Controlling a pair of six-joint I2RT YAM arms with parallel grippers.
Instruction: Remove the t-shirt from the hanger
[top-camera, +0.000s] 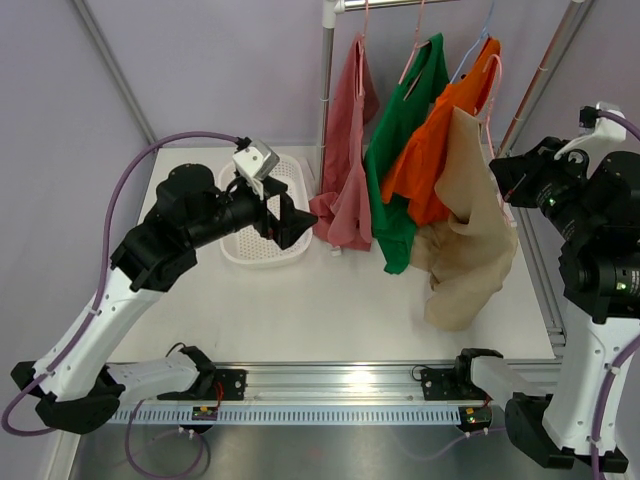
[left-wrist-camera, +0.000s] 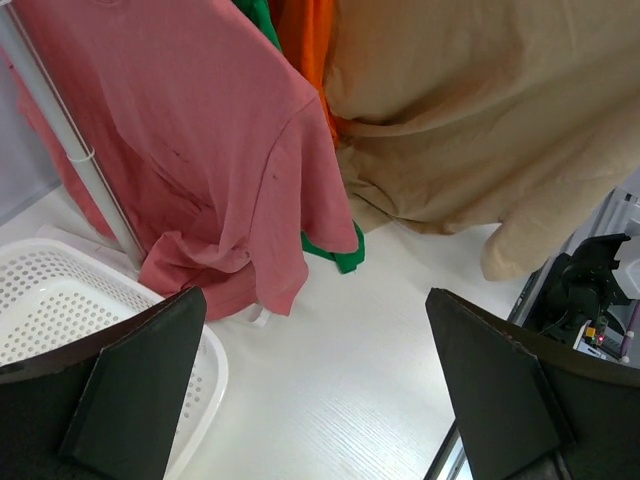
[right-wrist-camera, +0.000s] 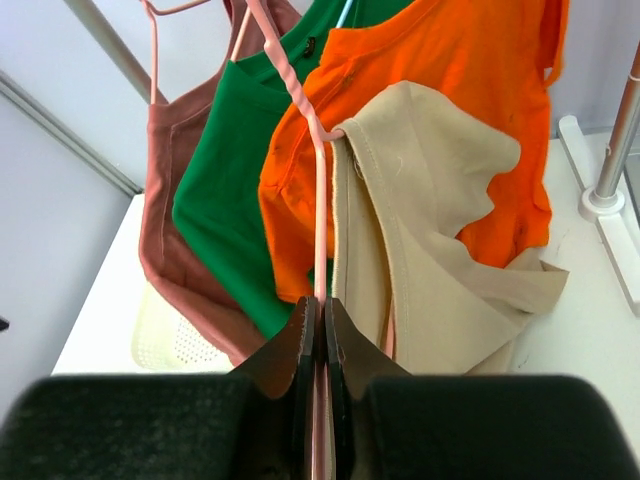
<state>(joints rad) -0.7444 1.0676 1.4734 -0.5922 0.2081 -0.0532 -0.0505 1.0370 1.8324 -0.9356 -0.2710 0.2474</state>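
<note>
A beige t-shirt (top-camera: 467, 235) hangs half off a pink hanger (right-wrist-camera: 318, 190), its lower part hanging free above the table; it also shows in the right wrist view (right-wrist-camera: 440, 270) and the left wrist view (left-wrist-camera: 480, 120). My right gripper (right-wrist-camera: 320, 305) is shut on the pink hanger's wire; in the top view it (top-camera: 503, 178) sits at the shirt's right edge. My left gripper (left-wrist-camera: 310, 390) is open and empty, hovering above the table left of the shirts; in the top view it (top-camera: 292, 222) is over the basket's right side.
A pink shirt (top-camera: 345, 170), a green shirt (top-camera: 400, 140) and an orange shirt (top-camera: 440, 130) hang on the rack (top-camera: 328, 90). A white perforated basket (top-camera: 262, 255) stands at the back left. The rack's right post (right-wrist-camera: 612, 170) stands near the right arm.
</note>
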